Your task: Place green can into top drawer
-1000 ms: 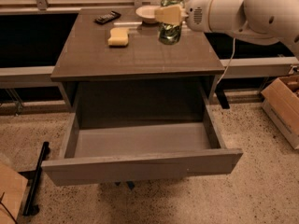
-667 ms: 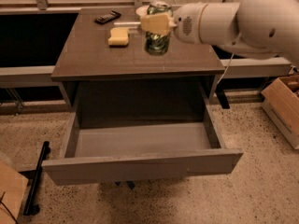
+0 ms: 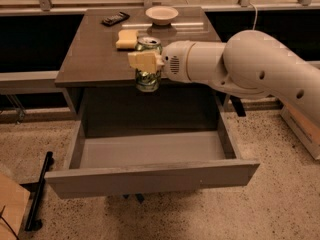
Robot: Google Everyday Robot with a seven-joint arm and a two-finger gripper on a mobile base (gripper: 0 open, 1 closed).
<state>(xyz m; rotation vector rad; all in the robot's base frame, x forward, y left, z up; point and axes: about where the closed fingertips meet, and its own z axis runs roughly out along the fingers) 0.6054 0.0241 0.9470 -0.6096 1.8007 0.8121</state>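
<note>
The green can [image 3: 148, 79] has a silver top and hangs upright in the air, just past the table's front edge and above the back of the open top drawer [image 3: 150, 176]. My gripper [image 3: 146, 60] comes in from the right on a thick white arm and is shut on the can's upper half, with a pale finger [image 3: 141, 61] across its front. The drawer is pulled far out and its pale grey inside holds nothing.
On the brown table [image 3: 90, 59] lie a yellow sponge [image 3: 127, 39], a white bowl [image 3: 161, 15] and a black phone-like object [image 3: 115, 19]. A black stand leg [image 3: 40, 189] lies on the floor at left. A cardboard box [image 3: 302, 129] stands at right.
My gripper has carried the can from over the back right of the table, forward and left, to past the front edge above the drawer. The can now hangs lower.
</note>
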